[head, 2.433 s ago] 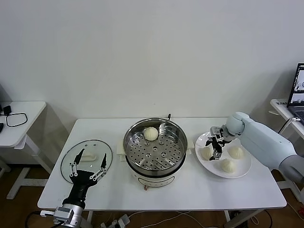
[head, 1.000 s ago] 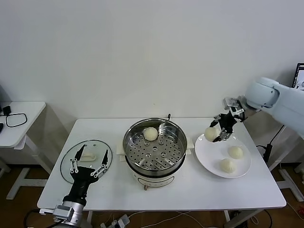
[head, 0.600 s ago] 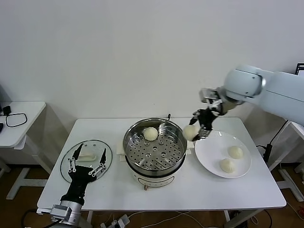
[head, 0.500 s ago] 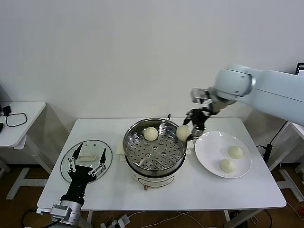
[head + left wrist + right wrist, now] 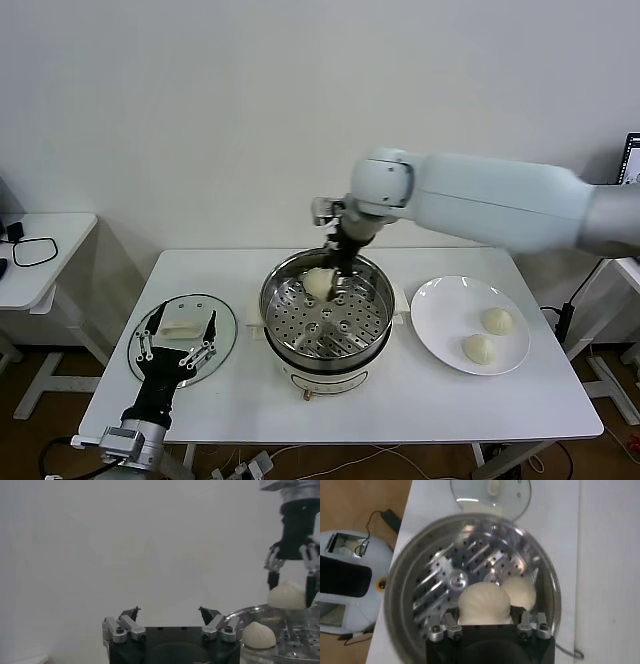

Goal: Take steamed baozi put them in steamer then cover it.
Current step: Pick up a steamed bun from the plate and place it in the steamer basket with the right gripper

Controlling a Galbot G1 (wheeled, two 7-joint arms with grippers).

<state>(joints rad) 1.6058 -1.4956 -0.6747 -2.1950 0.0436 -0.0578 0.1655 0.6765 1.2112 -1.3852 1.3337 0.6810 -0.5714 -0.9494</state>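
The steamer (image 5: 276,331) stands mid-table with one steamed baozi (image 5: 316,284) on its perforated tray. My right gripper (image 5: 341,272) hangs over the steamer's far side, shut on a second baozi (image 5: 484,603) just above the tray; the left wrist view also shows this held bun (image 5: 287,595) above the resting one (image 5: 258,635). Two more baozi (image 5: 497,320) (image 5: 479,348) lie on the white plate (image 5: 440,300) to the right. The cover (image 5: 176,318) lies flat on the table's left. My left gripper (image 5: 175,347) is open and empty over its near part.
A side table with a black cable (image 5: 35,250) stands at the far left. A laptop (image 5: 631,172) shows at the right edge. The steamer's side handle (image 5: 253,316) juts out near the cover.
My right gripper lifted a baozi off the plate and carried it left, to above the steamer's tray. The plate now holds two buns. My left gripper stayed over the cover.
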